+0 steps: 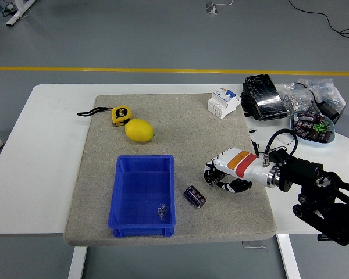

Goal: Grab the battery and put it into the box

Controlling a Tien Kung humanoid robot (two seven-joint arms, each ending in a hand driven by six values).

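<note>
Purple cylindrical battery (pixel 195 196) could roll off if the empty, loosely curled right hand (pixel 222 174) clips it sideways.

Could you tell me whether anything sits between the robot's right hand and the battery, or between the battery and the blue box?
Nothing visible does. The battery lies alone on the grey mat, with bare mat between it and the right hand, and bare mat again between it and the blue box beside it.

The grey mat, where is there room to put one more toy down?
The mat is bare left of the blue box, and in the middle between the lemon and the white breaker. It's crowded near the battery and right hand.
</note>
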